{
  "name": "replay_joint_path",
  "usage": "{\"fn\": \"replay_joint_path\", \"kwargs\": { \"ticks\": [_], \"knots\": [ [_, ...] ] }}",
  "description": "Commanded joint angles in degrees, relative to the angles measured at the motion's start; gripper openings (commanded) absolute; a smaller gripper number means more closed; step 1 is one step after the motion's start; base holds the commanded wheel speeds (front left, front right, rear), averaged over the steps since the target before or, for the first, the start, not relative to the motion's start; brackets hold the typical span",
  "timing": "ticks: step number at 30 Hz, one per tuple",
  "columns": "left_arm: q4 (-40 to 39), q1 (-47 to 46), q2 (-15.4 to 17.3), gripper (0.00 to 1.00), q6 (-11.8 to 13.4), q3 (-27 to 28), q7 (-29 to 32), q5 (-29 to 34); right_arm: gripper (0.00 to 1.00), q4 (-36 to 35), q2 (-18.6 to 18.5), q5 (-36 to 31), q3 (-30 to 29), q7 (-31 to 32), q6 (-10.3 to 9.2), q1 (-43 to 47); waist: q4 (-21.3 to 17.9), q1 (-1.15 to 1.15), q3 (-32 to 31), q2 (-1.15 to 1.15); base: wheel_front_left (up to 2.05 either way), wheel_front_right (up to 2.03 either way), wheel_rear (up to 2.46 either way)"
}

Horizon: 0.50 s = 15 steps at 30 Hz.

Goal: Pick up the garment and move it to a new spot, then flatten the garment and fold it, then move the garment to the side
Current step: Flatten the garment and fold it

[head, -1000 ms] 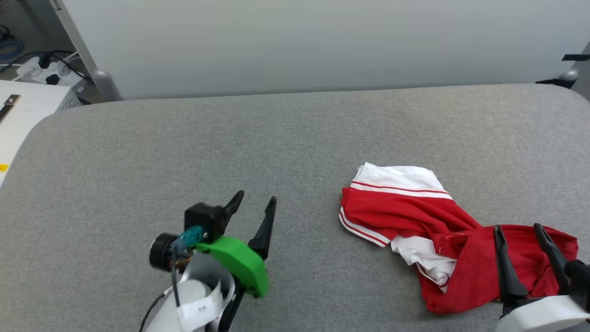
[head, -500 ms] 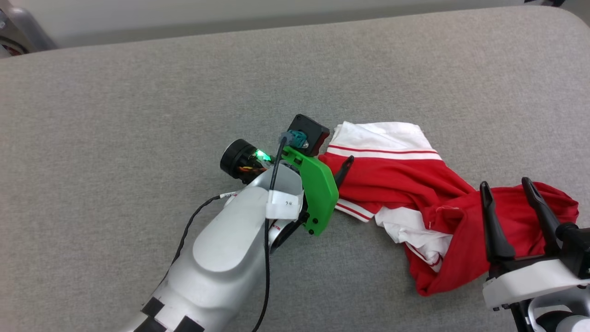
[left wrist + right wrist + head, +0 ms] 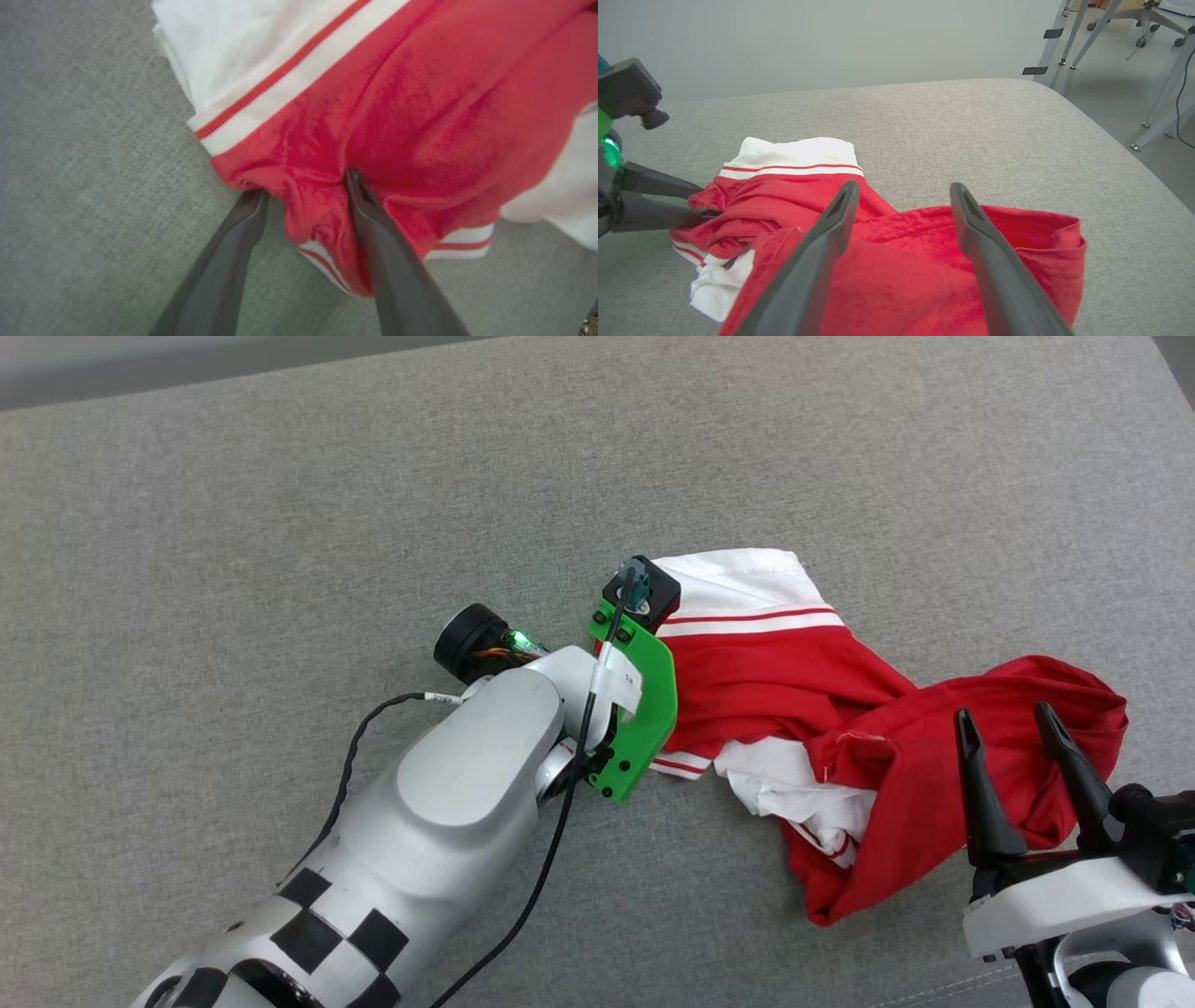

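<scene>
On the grey fabric-covered surface, the left gripper straddles a fold of the crumpled red-and-white jersey garment; whether it is clamped cannot be told. The right gripper hovers over it, fingers apart.

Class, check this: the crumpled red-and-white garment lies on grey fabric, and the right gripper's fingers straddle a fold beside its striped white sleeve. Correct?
No: the left gripper straddles that fold of the garment, as the left wrist view shows.
</scene>
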Motion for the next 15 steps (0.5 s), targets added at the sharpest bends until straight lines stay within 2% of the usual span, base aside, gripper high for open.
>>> {"fn": "replay_joint_path", "kwargs": {
  "ticks": [1, 6, 10, 15],
  "knots": [
    [2.02, 3.16, 1.00, 0.00, -0.18, -2.05, 0.15, -0.67, 1.00, 0.28, 0.08, 0.74, 0.04, -0.56, -0.04, -1.23, 0.19, 0.00, -0.19, 0.00, 0.00, 0.00, 0.00],
    [0.58, 1.81, 3.53, 0.00, 0.15, -0.24, -8.36, -0.97, 1.00, 0.78, 0.10, 1.54, -0.50, -0.27, -0.04, -1.16, 1.36, 0.00, -2.01, 0.00, 0.00, 0.00, 0.00],
    [-2.13, 2.10, 6.55, 0.00, 2.35, 2.50, -14.63, -0.84, 1.00, 0.67, 0.11, 1.67, -1.65, 0.24, -0.04, -0.37, 2.90, 0.00, -4.22, 0.00, 0.00, 0.00, 0.00],
    [-8.39, 5.75, 11.50, 0.00, 5.29, 5.35, -17.78, -1.67, 1.00, 0.26, 0.11, 1.84, -2.93, 1.20, -0.04, 0.90, 5.48, 0.00, -6.82, 0.00, 0.00, 0.00, 0.00]
  ]
}}
